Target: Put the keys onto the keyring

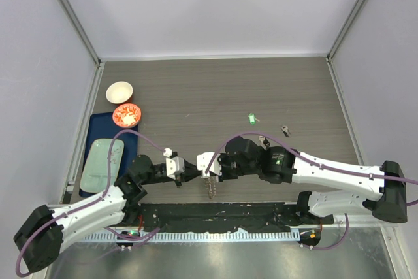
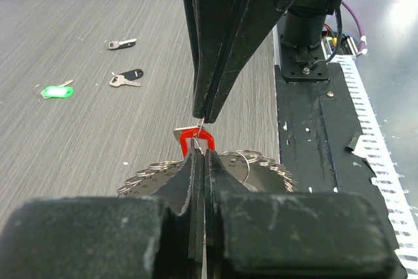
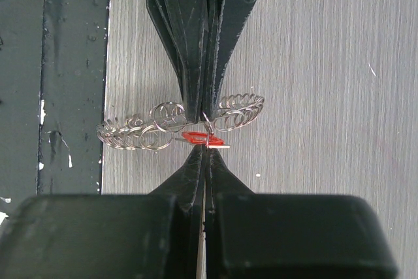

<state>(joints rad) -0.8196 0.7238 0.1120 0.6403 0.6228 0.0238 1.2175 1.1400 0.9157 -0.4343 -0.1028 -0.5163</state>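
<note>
Tip-to-tip grip on thin wire ring beside red key point(image 3: 194, 138) at near edge of table point(image 1: 196, 89).

Closed fully at the left gripper point(image 2: 201, 156), no gap between the fingers, pinching the thin wire ring beside the red key from one side. Closed equally tight at the right gripper point(image 3: 204, 151), nipping the same thin wire ring, directly opposite the left tips. Threading of the red key onto the ring wire: cannot tell. Lying loose on the table, well apart from the keyring: green key point(image 1: 251, 118) right of centre, black key point(image 1: 285, 130) farther right, second black key point(image 1: 264, 140) just beside the right arm. At far left: blue tray point(image 1: 100, 125), white bowl point(image 1: 119, 92), orange bowl point(image 1: 127, 115).
</note>
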